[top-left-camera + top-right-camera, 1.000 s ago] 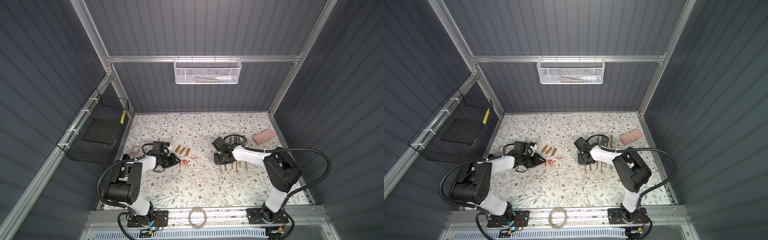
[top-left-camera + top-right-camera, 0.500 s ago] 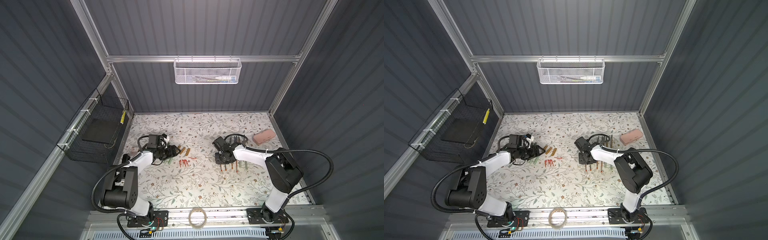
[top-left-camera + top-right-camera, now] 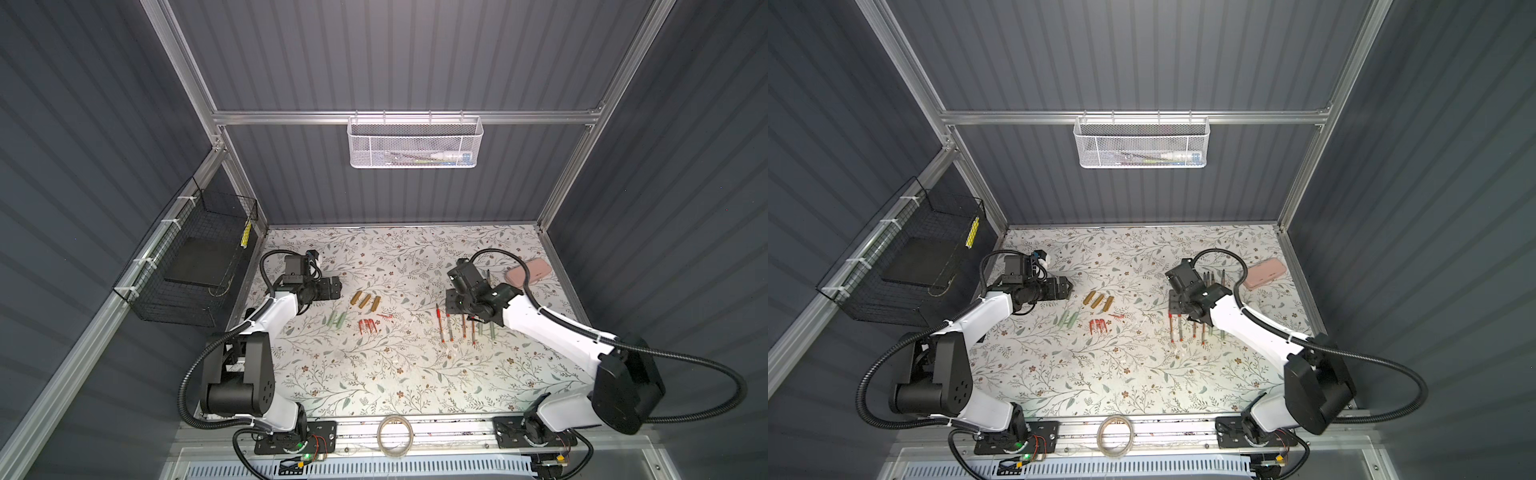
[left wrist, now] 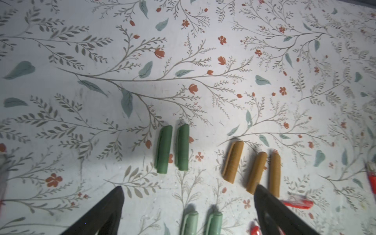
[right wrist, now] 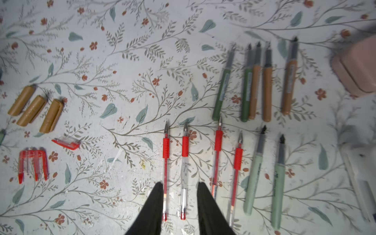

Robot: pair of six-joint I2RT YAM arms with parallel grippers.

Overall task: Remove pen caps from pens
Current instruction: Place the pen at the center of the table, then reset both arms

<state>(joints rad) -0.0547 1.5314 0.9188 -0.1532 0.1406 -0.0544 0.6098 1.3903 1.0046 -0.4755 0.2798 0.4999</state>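
Left gripper (image 4: 188, 188) now away from red pen caps (image 3: 368, 326), wide, empty; right gripper (image 5: 180, 185) half-spread astride two pens (image 5: 165, 173), lettering illegible

Left arm (image 3: 278, 311), right arm (image 3: 548, 332): white link shells, black cylindrical joint housings. Black corrugated cable (image 3: 673, 353) loops rearward of each tool. Left tool (image 4: 188, 186), right tool (image 5: 180, 183): paired tapered matte-black fingers (image 4: 101, 213). Base plates (image 3: 295, 442): black, red wiring.

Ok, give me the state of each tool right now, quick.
Left tool: wide open, holding nothing.
Right tool: partly open, holding nothing.
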